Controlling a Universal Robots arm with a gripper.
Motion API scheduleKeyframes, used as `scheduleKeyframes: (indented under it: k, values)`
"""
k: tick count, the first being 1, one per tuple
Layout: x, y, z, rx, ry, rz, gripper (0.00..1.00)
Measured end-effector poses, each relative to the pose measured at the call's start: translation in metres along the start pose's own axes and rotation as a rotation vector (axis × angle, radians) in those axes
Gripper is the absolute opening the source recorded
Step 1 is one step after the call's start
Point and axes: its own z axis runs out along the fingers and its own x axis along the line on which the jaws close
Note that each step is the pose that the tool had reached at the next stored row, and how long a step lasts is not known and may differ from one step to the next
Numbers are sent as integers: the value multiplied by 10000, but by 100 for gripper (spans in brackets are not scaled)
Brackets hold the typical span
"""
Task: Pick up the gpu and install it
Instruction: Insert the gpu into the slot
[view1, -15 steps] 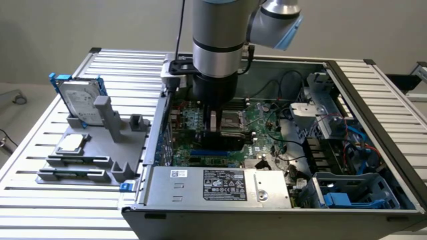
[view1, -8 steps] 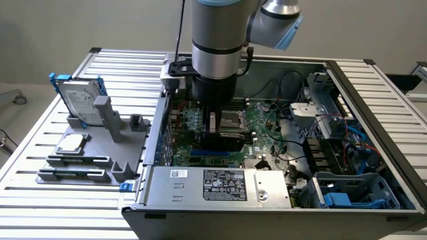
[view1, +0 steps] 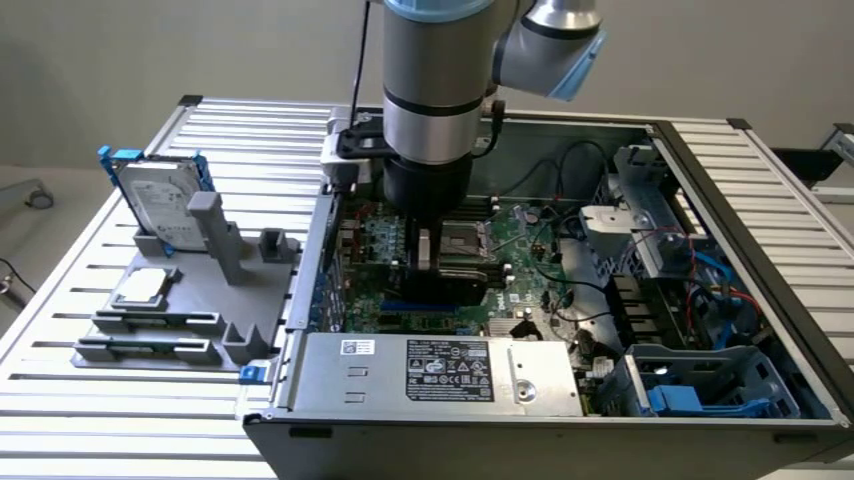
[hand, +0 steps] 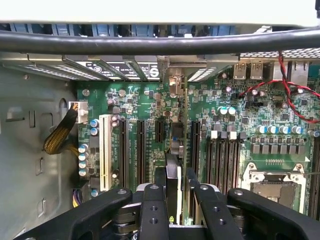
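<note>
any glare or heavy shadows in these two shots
Exterior view: soft even light, the arm shadowing the motherboard. Wrist view: case rim washed out white, motherboard evenly lit, end effector holding the gpu dark.

The tabletop (view1: 60, 410) is a bed of silver metal slats running across the exterior view, with dark caps at its two far corners. Two things sit directly on it. An open computer case (view1: 534, 450) lies on its side over the middle and the exterior view's right, its inside facing up. Just beside it, on the exterior view's left, lies a grey holder (view1: 200, 300) (a flat base with upright posts and slots), close against the case wall; bare slats show around both
</note>
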Motion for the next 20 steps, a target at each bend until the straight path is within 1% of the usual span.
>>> scheduleKeyframes:
  k: [6, 13, 14, 20]
  values:
    - [-1, 6, 8, 2, -14, 1, 26]
    - [-1, 26, 24, 0, -13, -1, 26]
    - [-2, 26, 29, 7, -20, -1, 26]
    - [-2, 39, 42, 2, -14, 0, 26]
